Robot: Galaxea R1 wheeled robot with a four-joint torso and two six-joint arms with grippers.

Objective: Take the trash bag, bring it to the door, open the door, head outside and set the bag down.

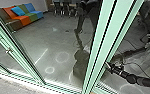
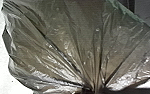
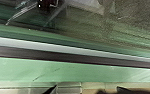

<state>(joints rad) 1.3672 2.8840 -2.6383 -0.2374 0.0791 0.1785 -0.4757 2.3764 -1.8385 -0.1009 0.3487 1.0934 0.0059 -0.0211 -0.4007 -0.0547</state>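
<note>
The bag point(image 2: 73, 45) fans out from the jaws of the left gripper point(image 2: 93, 90). The right gripper point(image 3: 86, 87) gapes, frame point(image 3: 66, 72) ahead. Likely the door step; the next move needs clearance.

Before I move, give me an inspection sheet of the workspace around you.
Surface: grey floor behind glass; rough pale ground in the head view's near left corner.
Job's things: trash bag, gathered into folds at the left gripper.
Clutter: nothing seen.
Grippers: left jaws closed on the bag; right gripper near a green frame, jaws apart.
Cables: thin dark curving line by the right arm, possibly a cable.
Surroundings: multicoloured sofa, dark chairs.
</note>
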